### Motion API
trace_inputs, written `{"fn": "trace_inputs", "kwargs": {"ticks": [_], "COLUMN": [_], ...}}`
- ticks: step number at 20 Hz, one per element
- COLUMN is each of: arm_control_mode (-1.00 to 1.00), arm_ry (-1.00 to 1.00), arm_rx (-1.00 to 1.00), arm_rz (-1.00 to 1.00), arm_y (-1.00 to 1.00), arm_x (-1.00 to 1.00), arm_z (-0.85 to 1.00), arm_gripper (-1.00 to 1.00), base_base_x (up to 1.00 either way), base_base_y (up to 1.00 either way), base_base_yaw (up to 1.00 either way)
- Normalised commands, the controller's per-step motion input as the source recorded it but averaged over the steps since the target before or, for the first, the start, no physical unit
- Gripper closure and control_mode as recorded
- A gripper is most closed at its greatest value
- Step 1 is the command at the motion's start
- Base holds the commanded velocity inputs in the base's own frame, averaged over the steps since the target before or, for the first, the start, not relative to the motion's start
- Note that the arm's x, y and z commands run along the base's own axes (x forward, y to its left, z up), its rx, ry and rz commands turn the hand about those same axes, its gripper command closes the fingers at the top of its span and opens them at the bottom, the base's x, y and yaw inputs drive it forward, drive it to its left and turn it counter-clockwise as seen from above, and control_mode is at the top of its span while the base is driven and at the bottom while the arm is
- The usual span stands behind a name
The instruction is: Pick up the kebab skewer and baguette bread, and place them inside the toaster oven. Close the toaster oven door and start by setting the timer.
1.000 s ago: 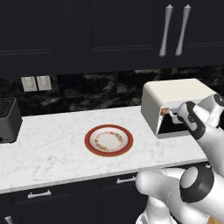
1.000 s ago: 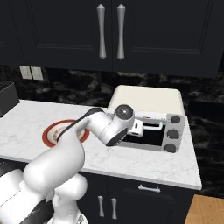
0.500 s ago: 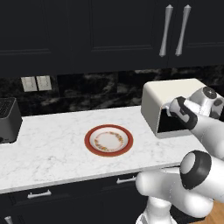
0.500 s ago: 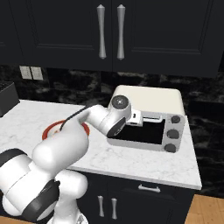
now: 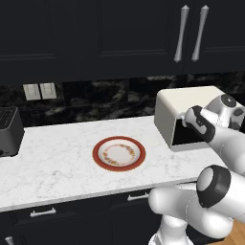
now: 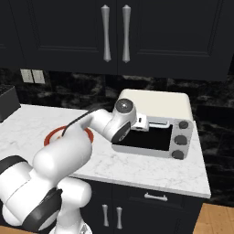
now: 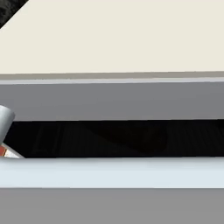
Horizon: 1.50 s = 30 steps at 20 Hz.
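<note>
On the white marble counter (image 5: 57,162), near its right end, stands the cream-white boxy toaster oven (image 6: 157,104) with its rounded top and three dark knobs (image 6: 180,139) stacked down its right side. My white arm reaches across to it, and my pincer (image 6: 142,123) sits right at the upper left of the dark glass toaster oven door (image 6: 146,139), at the level of the silver bar handle (image 6: 159,123). From the left base view my hand (image 5: 195,119) is pressed up against the oven's front face, just under the top edge. My hand camera looks straight at the oven from very close: the cream top (image 7: 122,35) above, a pale grey strip under it, a black band of glass (image 7: 118,138), and the pale bar (image 7: 113,173) running across below that. A grey fingertip is visible there at the left edge; my jaws stand spread as wide as they go and I have nothing in them; whether they touch the handle I cannot tell.

Left of the oven, well apart from it, a round plate with a red rim and patterned cream centre (image 5: 118,153) lies flat on the marble. At the counter's far left edge sits a small dark grey slot toaster (image 5: 9,131). Black cabinet doors with silver handles (image 6: 114,33) hang above.
</note>
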Motion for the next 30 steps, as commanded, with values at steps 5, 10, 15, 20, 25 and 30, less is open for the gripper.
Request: {"fn": "trace_inputs", "kwargs": {"ticks": [5,10,15,20,25,30], "arm_control_mode": [-1.0,-1.0,-1.0,-1.0,-1.0,-1.0], "arm_ry": [0.0,0.0,0.0,0.0,0.0,0.0], "arm_rx": [-0.06,-0.05,-0.05,-0.04,-0.05,-0.04], "arm_rz": [0.0,0.0,0.0,0.0,0.0,0.0], "arm_y": [0.45,0.52,0.56,0.45,0.3,0.13], "arm_x": [0.59,0.7,0.72,0.21,-0.02,-0.39], "arm_z": [-0.35,-0.41,-0.39,-0.11,-0.05,0.0], "arm_gripper": [-1.0,-1.0,-1.0,-1.0,-1.0,-1.0], "base_base_x": [0.0,0.0,0.0,0.0,0.0,0.0], "base_base_y": [0.0,0.0,0.0,0.0,0.0,0.0], "base_base_yaw": [0.0,0.0,0.0,0.0,0.0,0.0]}}
